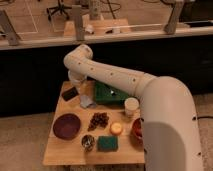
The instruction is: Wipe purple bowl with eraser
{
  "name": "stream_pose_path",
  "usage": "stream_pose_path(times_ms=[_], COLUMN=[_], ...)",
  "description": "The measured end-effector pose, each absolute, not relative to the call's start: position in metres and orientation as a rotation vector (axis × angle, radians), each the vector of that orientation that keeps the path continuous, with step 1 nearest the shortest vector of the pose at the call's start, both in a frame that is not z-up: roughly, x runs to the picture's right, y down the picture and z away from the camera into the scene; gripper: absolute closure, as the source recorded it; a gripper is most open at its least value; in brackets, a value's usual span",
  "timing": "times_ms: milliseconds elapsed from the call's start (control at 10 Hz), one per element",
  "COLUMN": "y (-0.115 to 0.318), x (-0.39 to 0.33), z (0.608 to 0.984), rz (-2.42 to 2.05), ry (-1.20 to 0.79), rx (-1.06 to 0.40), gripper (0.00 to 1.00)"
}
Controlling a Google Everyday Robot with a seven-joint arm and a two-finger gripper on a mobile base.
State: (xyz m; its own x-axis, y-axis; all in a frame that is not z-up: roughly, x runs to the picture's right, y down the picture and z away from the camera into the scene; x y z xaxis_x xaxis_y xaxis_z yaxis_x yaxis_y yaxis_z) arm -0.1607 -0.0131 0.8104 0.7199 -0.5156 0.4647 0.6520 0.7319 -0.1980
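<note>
The purple bowl sits at the front left of the wooden table. It is dark, round and holds nothing. The eraser, a small black block, is held in the air over the table's back left corner. The white arm bends at its elbow over that corner, and its end points down. My gripper hangs there, not quite shut, just above and behind the eraser. It holds the eraser. It hangs well behind the bowl.
A grey-blue cloth lies right of the eraser, beside a green tray. Dark grapes, a white cup, an orange round thing, a metal cup and a teal sponge fill the middle. A red bowl peeks from behind the arm.
</note>
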Motion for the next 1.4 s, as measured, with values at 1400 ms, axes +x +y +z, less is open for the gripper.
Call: stream_pose_path(times_ms=[1400], y=[0.15], x=[-0.203], z=[0.748], rz=[-0.954], ry=[-0.226], rx=[-0.486], gripper=[0.85])
